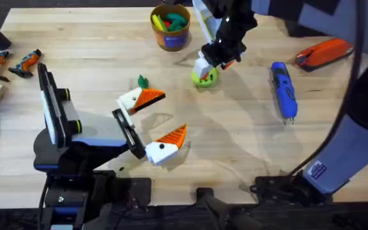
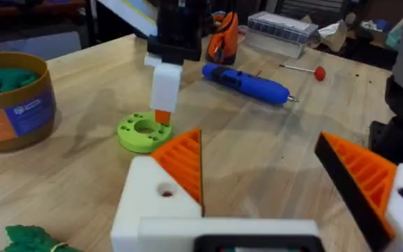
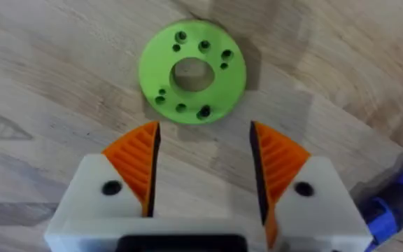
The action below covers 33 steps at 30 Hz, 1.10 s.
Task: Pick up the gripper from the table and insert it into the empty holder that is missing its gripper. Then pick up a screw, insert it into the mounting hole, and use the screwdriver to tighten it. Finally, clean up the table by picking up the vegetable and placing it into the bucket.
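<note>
The blue screwdriver (image 1: 284, 90) lies flat on the desk (image 1: 94, 51), its long axis running toward and away from the arms' bases, thin metal tip at the near end. It rests off to the right of the right gripper (image 1: 204, 69), well apart from it.

The right gripper hangs over the lime-green disc (image 3: 192, 71) (a round part with a centre hole and small holes around it). Its jaws are spread wide, holding nothing, and the disc sits just beyond the orange ribbed pads (image 3: 135, 161); whether they touch it I cannot tell.

The left gripper (image 1: 151, 124) is low over the desk, jaws spread and empty. The dark-green vegetable (image 1: 143, 81) lies just beyond its far finger. The bucket (image 1: 170, 27) stands farther off, behind the right gripper, with coloured toys inside it. An orange-and-black tool (image 1: 324, 52) lies beyond the screwdriver.
</note>
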Each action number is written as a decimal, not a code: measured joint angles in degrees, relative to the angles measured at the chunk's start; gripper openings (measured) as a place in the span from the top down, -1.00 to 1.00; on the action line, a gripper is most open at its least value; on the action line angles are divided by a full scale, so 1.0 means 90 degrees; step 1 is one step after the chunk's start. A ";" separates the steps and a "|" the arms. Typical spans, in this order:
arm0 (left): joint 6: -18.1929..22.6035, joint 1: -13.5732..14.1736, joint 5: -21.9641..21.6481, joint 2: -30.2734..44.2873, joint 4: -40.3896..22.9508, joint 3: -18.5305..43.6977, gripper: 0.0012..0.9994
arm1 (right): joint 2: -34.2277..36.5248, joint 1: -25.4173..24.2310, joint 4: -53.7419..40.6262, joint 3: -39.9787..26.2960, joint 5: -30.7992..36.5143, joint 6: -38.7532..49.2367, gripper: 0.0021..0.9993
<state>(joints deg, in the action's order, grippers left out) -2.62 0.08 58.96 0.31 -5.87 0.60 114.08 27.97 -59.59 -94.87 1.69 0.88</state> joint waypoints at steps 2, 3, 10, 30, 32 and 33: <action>-0.0001 0.0000 0.0000 -0.0001 0.0000 0.0000 -0.97 | 0.0111 0.0000 0.0005 0.0000 0.0000 -0.0004 -0.32; 0.0000 0.0000 0.0000 0.0000 0.0000 0.0000 -0.97 | 0.0175 0.0000 0.0005 -0.0002 0.0000 -0.0007 -0.29; -0.0001 0.0000 0.0000 0.0001 0.0000 0.0000 -0.97 | 0.0284 0.0000 0.0012 -0.0001 0.0000 -0.0050 -0.11; -0.0001 0.0000 0.0000 0.0001 0.0000 0.0000 -0.97 | 0.0449 0.0000 0.0267 -0.0001 0.0000 -0.0050 0.37; -0.0001 0.0000 0.0000 -0.0001 0.0000 0.0000 -0.97 | 0.0454 0.0000 0.0267 -0.0002 0.0000 -0.0052 0.42; -0.0001 0.0000 0.0000 -0.0001 0.0000 0.0000 -0.97 | 0.0453 0.0000 0.0265 -0.0002 0.0000 -0.0050 0.44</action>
<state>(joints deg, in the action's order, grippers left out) -2.63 0.08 58.96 0.30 -5.87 0.60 118.16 27.97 -57.21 -94.89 1.69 0.43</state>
